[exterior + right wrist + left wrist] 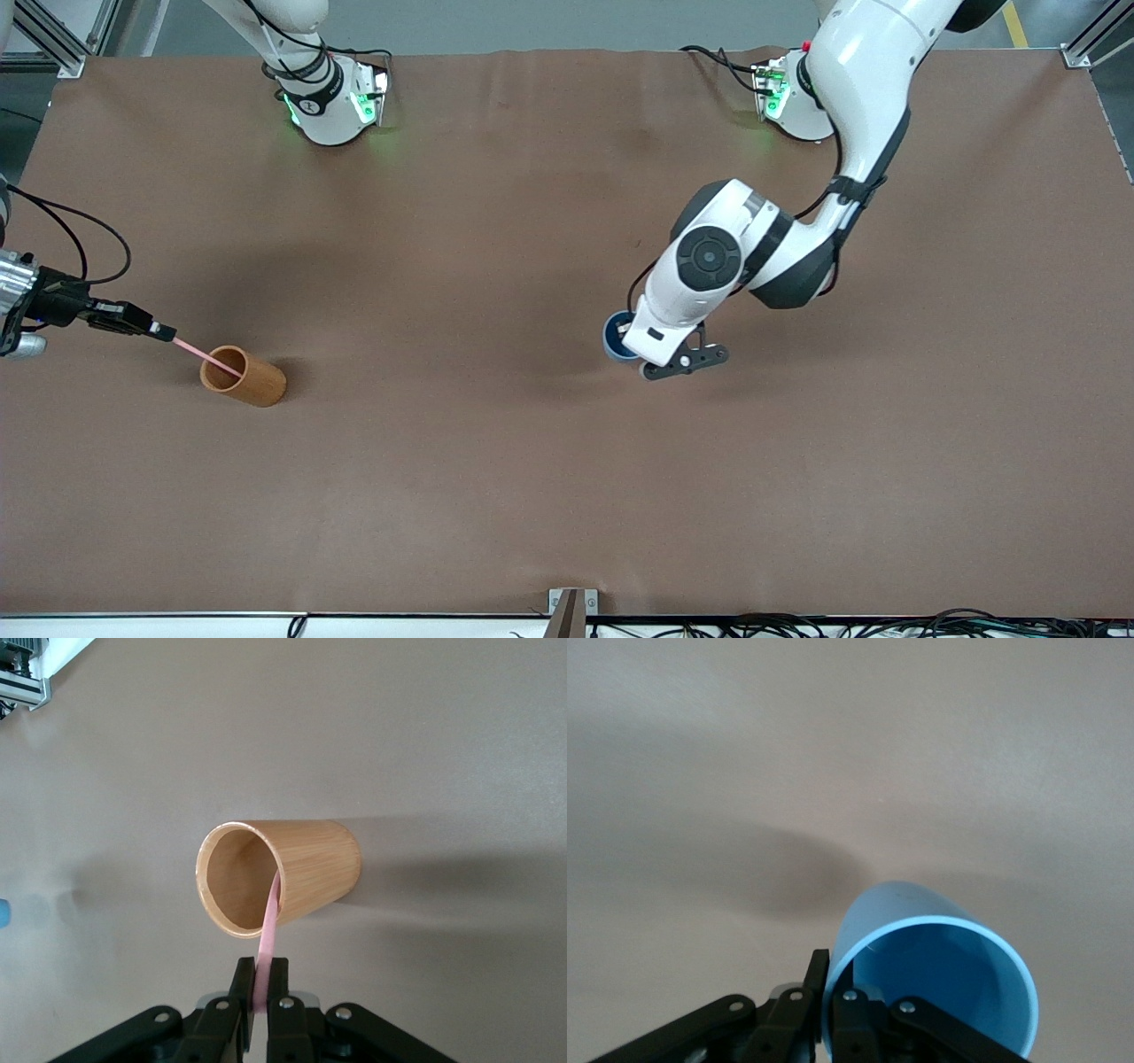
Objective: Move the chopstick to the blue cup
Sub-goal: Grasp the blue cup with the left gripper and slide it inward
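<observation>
Chopstick [268,935]: pinched at its upper end between right gripper [162,332] fingers [239,997], lower end inside wooden cup [243,376] just ahead of them. Could drag or tip that cup if pulled at a slant, or slip from so thin a grip. Blue cup [935,983]: empty, rim clamped by left gripper [828,1005] fingers, over mid-bench [532,496].

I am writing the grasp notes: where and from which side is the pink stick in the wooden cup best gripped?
Grip the chopstick at its free upper end, which sticks out over the rim of the wooden cup, coming from above on the side it leans to. The lower part is inside the cup. The right pincer is already shut on that end.
</observation>
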Motion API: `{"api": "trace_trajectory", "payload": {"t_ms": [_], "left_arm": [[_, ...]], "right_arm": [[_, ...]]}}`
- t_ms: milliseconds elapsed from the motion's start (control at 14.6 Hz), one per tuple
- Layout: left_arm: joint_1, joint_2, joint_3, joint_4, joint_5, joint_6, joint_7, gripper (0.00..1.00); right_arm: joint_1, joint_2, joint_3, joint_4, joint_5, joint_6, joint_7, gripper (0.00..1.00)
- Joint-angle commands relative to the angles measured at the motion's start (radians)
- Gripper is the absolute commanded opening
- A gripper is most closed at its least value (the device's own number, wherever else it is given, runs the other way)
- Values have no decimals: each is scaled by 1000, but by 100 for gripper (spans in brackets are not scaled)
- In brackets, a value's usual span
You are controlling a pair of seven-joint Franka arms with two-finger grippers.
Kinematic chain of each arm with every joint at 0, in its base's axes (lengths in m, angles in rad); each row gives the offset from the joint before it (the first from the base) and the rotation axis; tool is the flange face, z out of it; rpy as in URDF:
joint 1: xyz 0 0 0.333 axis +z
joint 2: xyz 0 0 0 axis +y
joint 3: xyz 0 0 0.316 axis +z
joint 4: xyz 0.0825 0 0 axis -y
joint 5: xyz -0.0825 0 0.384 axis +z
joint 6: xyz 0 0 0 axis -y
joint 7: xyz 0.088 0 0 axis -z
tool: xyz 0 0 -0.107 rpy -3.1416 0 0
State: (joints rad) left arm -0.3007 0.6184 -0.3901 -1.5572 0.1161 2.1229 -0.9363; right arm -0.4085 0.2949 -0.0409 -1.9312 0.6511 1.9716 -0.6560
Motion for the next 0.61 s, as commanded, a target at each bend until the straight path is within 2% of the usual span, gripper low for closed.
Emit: {"api": "trace_trajectory", "payload": {"t_ms": [0, 137, 342, 547], "left_arm": [[-31, 64, -12, 35, 51, 60, -77, 1], [-61, 104, -12, 54, 71, 74, -113, 1], [-67, 112, -12, 55, 89, 77, -128, 1], [-78, 132, -12, 55, 128, 115, -164, 2]], "right_arm": [[-7, -17, 12, 18, 18, -13, -5, 4], [-3, -29, 13, 67, -2, -39, 25, 4], [14, -30, 21, 226, -131, -190, 184, 4], [114, -36, 19, 387, -246, -327, 411, 4]]}}
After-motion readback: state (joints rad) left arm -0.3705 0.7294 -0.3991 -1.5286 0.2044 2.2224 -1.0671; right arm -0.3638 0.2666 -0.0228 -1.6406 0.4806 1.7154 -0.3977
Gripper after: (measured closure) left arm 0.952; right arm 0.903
